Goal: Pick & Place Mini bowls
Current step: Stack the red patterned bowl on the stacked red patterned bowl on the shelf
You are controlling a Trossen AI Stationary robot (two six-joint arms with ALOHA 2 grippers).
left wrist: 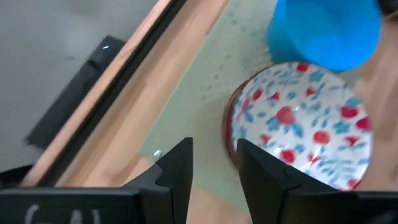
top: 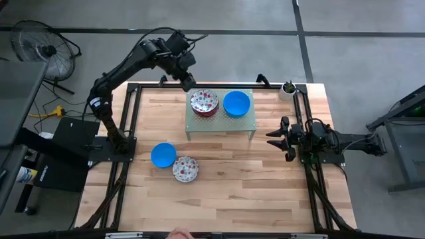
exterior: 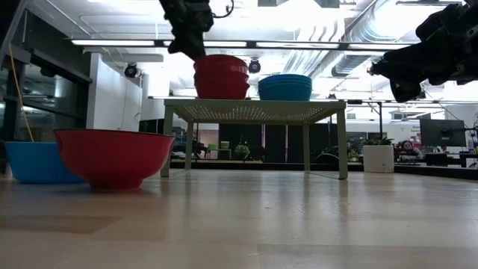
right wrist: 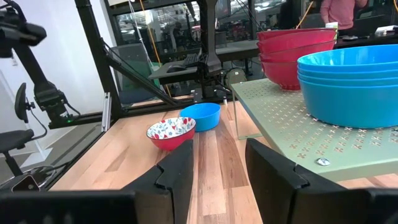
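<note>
Left gripper (left wrist: 214, 163) empty, fingers narrowly parted beside stacked floral-speckled mini bowls (top: 204, 102) on pale green perforated stand (top: 219, 123). Risk: clipping rim, toppling stack.

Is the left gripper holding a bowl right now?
No: in the left wrist view the left gripper has empty fingers, hovering beside the floral bowl stack on the green stand.

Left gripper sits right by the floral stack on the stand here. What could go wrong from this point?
The left gripper, jaws open, hangs close beside the floral bowl stack; a careless pull-away might clip the rim and shift it. The stack sits near the pale green stand's edge and close to the blue stack, so a nudge could topple bowls.
</note>
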